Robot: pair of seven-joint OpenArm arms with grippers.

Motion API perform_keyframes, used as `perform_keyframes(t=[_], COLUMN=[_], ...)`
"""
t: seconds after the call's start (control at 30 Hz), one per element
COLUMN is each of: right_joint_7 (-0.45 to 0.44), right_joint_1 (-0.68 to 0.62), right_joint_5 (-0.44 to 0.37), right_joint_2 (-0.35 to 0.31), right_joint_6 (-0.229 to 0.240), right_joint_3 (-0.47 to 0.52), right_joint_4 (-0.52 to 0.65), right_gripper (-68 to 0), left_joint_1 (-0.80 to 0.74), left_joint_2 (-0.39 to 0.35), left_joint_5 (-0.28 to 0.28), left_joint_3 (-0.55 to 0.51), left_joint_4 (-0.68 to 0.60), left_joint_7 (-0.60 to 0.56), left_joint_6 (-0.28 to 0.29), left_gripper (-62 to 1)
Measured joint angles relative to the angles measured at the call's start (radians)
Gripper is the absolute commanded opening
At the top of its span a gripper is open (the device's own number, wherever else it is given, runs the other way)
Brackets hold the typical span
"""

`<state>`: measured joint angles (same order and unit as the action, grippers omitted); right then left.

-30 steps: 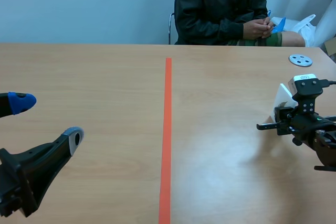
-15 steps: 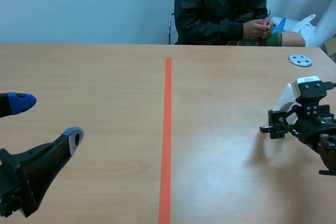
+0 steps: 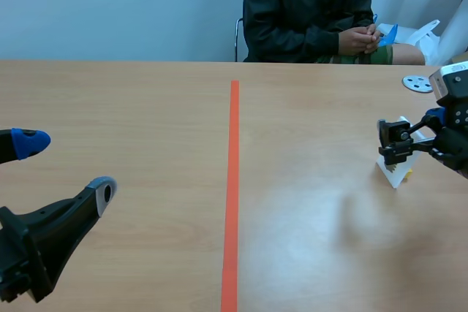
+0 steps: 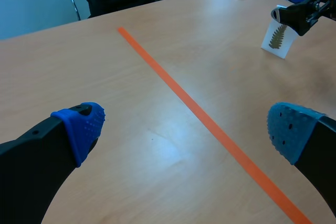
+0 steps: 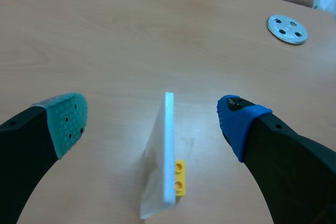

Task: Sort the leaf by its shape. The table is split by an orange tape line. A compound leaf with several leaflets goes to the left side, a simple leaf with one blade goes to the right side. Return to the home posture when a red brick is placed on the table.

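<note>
A white card (image 3: 395,172) stands upright on a small yellow brick (image 5: 179,177), on the table right of the orange tape line (image 3: 232,180). In the left wrist view the card (image 4: 276,38) shows a fern-like leaf with several leaflets. My right gripper (image 3: 413,134) hangs just above the card (image 5: 160,161), open, with its fingers on either side and apart from it. At the near left my left gripper (image 3: 66,167) is open, with nothing between its fingers (image 4: 81,127).
A grey metal disc (image 3: 418,83) lies at the far right of the table. A person (image 3: 307,12) sits across the table with hands together. The right gripper (image 4: 299,11) shows beside the card in the left wrist view.
My right gripper has opened, let go of the card and risen toward the right. The card now stands alone on the table. The left arm has not moved.
</note>
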<state>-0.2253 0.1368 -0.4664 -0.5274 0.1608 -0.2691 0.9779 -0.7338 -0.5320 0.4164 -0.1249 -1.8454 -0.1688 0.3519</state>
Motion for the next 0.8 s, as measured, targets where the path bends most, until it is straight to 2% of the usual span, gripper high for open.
perform_keyframes(t=[0.23, 0.37, 0.47, 0.67, 0.8], right_joint_7=[0.109, 0.166, 0.187, 0.201, 0.202], right_joint_1=[-0.145, -0.25, -0.34, -0.505, -0.58], right_joint_5=[-0.029, -0.036, -0.036, -0.035, -0.035], right_joint_2=[-0.016, -0.016, -0.016, -0.016, -0.015], right_joint_6=[0.071, 0.138, 0.171, 0.184, 0.184], right_joint_3=[0.1, 0.158, 0.178, 0.18, 0.18], right_joint_4=[0.258, 0.409, 0.515, 0.688, 0.773], right_gripper=[-17.1, -17.1, -17.0, -1.4, 0.4], left_joint_1=[0.0, 0.0, 0.0, 0.0, 0.0], left_joint_2=[0.0, 0.0, 0.0, 0.0, 0.0], left_joint_5=[0.0, 0.0, 0.0, 0.0, 0.0], left_joint_3=[0.0, 0.0, 0.0, 0.0, 0.0], left_joint_4=[0.0, 0.0, 0.0, 0.0, 0.0], left_joint_7=[0.0, 0.0, 0.0, 0.0, 0.0], left_joint_6=[0.0, 0.0, 0.0, 0.0, 0.0], left_gripper=[1.4, 1.4, 1.4, 1.4, 1.4])
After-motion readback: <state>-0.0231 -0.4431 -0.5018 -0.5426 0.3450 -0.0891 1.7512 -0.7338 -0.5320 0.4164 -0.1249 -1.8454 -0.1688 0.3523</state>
